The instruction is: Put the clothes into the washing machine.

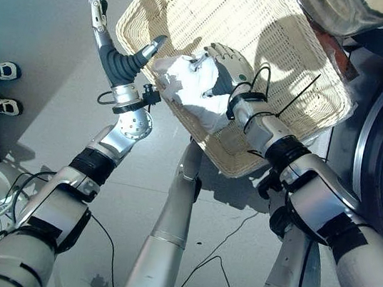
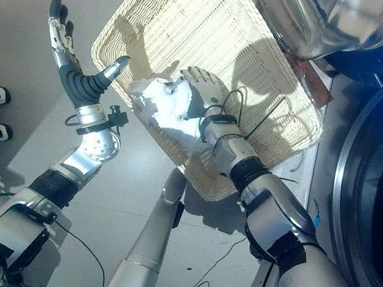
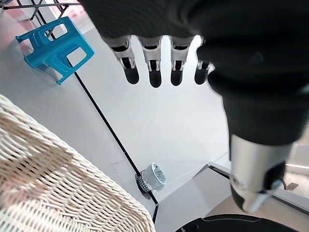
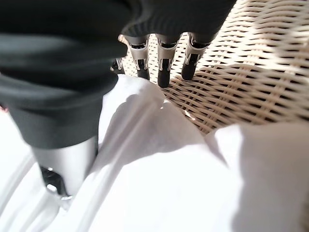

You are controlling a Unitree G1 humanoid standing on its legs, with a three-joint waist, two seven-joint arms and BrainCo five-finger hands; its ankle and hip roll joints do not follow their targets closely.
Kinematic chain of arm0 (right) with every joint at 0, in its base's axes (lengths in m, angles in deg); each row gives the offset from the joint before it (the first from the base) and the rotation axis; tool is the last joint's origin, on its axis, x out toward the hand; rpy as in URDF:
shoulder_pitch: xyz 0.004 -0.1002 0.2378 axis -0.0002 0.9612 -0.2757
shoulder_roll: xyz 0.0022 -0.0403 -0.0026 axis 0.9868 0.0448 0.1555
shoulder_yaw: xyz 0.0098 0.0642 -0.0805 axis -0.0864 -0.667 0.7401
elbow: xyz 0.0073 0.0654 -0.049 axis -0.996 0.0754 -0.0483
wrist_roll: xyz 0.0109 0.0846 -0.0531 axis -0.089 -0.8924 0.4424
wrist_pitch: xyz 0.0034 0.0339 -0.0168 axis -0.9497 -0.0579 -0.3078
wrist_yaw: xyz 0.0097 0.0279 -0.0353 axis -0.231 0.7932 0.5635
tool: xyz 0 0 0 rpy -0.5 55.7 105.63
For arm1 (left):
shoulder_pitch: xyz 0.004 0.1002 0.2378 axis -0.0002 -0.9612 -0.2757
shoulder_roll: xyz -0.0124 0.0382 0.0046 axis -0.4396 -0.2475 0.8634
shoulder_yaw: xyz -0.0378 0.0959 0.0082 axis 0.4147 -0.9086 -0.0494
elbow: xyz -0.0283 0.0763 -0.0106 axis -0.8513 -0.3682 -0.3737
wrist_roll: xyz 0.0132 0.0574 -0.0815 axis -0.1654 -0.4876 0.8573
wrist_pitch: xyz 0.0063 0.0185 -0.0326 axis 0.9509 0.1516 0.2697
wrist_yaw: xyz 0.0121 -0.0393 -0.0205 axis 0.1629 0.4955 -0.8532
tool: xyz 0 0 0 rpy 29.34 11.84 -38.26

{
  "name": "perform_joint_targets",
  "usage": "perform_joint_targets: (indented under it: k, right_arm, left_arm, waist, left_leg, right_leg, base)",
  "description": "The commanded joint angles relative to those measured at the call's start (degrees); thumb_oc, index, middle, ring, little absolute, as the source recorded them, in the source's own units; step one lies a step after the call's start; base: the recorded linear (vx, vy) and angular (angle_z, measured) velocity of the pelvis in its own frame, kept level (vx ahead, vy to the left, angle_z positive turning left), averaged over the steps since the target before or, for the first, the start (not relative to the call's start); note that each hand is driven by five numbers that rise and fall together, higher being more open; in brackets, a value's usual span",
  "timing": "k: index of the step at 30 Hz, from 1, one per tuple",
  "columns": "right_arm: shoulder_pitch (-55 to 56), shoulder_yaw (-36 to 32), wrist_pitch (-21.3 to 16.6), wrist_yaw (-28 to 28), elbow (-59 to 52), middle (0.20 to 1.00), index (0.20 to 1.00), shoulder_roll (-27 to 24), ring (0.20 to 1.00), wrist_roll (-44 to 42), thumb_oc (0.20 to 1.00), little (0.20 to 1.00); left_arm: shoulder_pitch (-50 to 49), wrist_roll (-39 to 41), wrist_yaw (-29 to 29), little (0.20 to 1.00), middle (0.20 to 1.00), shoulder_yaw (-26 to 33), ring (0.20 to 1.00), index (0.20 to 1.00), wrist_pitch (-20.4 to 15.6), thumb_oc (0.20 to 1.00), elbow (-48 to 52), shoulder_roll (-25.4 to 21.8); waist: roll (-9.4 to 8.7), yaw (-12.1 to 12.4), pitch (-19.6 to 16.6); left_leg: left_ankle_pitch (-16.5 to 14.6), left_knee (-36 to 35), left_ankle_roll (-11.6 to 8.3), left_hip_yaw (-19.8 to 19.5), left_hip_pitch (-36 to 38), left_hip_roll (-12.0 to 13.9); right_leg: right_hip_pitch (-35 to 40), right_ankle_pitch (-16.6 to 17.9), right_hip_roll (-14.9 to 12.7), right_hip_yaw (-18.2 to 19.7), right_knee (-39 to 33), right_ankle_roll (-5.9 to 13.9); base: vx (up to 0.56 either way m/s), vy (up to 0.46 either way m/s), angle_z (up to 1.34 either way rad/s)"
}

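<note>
Basket: a pale wicker basket (image 1: 196,14) stands raised above the grey floor (image 1: 43,27) ahead of the robot, its open side facing the head camera, its near rim beside both wrists.
Clothes: a white cloth (image 1: 192,89) sits bunched against the basket's near wall, inside the weave, between the two hands; the right wrist view shows it as a broad white fold (image 4: 159,169) over the wicker.
Right hand: the right hand (image 1: 228,66) lies in the basket on the far side of the cloth, its back to the head camera. In its own wrist view the fingers (image 4: 163,67) reach out fairly straight, tips on the wicker just past the cloth's edge, and the thumb rests down on the cloth. It lies against the cloth rather than closed round it.
Left hand: the left hand (image 1: 114,56) is raised at the basket's left rim, fingers straight and pointing up, thumb spread toward the cloth and close to its edge; it holds nothing.
Washing machine: the dark round opening of the washing machine (image 2: 375,214) stands at the right, well apart from the cloth.
Floor items: a blue plastic stool (image 3: 55,46) stands on the floor beyond the left hand's fingers.
Person: two white shoes (image 1: 3,90) show at the left edge.
</note>
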Motion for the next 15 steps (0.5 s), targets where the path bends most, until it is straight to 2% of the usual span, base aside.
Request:
perform_joint_targets:
  k: [1, 3, 4, 5, 6, 7, 15]
  right_arm:
    - [1.97, 5.89, -2.94, 12.81, 6.23, 1.0, 1.0, 6.36, 1.0, 0.46, 1.0, 1.0]
    - [2.44, 6.57, -4.38, 14.27, 6.19, 1.0, 1.0, 6.38, 1.0, 0.84, 1.0, 1.0]
    - [2.56, 6.91, -5.23, 15.21, 6.21, 0.896, 0.896, 6.39, 0.896, 0.57, 0.896, 0.896]
    - [2.68, 7.25, -6.16, 16.51, 6.25, 0.542, 0.542, 6.36, 0.542, 0.33, 0.542, 0.542]
    - [2.82, 7.4, -6.8, 17.03, 6.17, 0.347, 0.347, 6.31, 0.347, 0.4, 0.347, 0.347]
    - [2.96, 7.61, -7.56, 17.68, 6.04, 0.2, 0.2, 6.27, 0.2, 0.24, 0.2, 0.2]
    - [2.89, 7.71, -10.53, 15.35, 5.26, 0.2, 0.2, 6.49, 0.2, 1.54, 0.2, 0.2]
  left_arm:
    - [4.05, -1.42, -0.97, 1.0, 1.0, 1.42, 1.0, 1.0, -2.23, 1.0, 2.36, -0.17]
    - [4.42, -1.15, -0.9, 1.0, 1.0, 1.29, 1.0, 1.0, -1.96, 1.0, 2.22, -0.44]
    - [4.63, -0.92, -0.87, 1.0, 1.0, 1.23, 1.0, 1.0, -2.03, 1.0, 2.02, -0.58]
    - [4.82, -0.82, -0.79, 1.0, 1.0, 1.19, 1.0, 1.0, -2.07, 1.0, 1.8, -0.68]
    - [5.0, -0.67, -0.6, 1.0, 1.0, 1.18, 1.0, 1.0, -2.03, 1.0, 1.7, -0.82]
    - [5.17, -0.75, -0.52, 1.0, 1.0, 1.18, 1.0, 1.0, -2.03, 1.0, 1.61, -1.01]
    - [6.16, -0.81, -0.35, 1.0, 1.0, 0.97, 1.0, 1.0, -1.96, 1.0, 0.62, -1.17]
  waist:
    - [1.1, 3.23, 3.62]
    - [0.87, 3.07, 3.62]
    - [0.74, 2.97, 3.62]
    - [0.61, 2.92, 3.62]
    - [0.53, 2.9, 3.62]
    - [0.36, 2.86, 3.62]
    - [-0.22, 2.67, 3.62]
  left_leg:
    - [-3.53, 6.14, 8.28, 4.38, -1.59, -7.78]
    - [-3.51, 6.14, 8.26, 4.4, -1.4, -7.69]
    - [-3.48, 6.14, 8.22, 4.39, -1.34, -7.66]
    - [-3.49, 6.18, 8.19, 4.39, -1.23, -7.6]
    - [-3.5, 6.18, 8.19, 4.35, -1.18, -7.57]
    - [-3.51, 6.14, 8.19, 4.26, -1.07, -7.55]
    - [-3.57, 6.28, 8.31, 3.94, -0.89, -7.58]
  right_leg:
    - [2.2, 18.61, 0.54, -0.32, -18.04, 6.77]
    - [2.42, 18.7, 0.58, -0.31, -18.14, 6.81]
    - [2.49, 18.78, 0.63, -0.25, -18.24, 6.81]
    - [2.59, 18.76, 0.64, -0.25, -18.18, 6.83]
    - [2.64, 18.71, 0.68, -0.27, -18.11, 6.84]
    - [2.78, 18.66, 0.78, -0.33, -18.13, 6.83]
    - [3.19, 18.63, 1.13, -0.55, -18.27, 6.75]
  base:
    - [0.0, 0.0, 0.0]
    - [0.0, 0.0, 0.0]
    - [0.0, 0.0, 0.0]
    - [0.0, 0.0, 0.0]
    - [0.0, 0.0, 0.0]
    - [0.0, -0.03, 0.0]
    - [0.0, -0.017, 0.0]
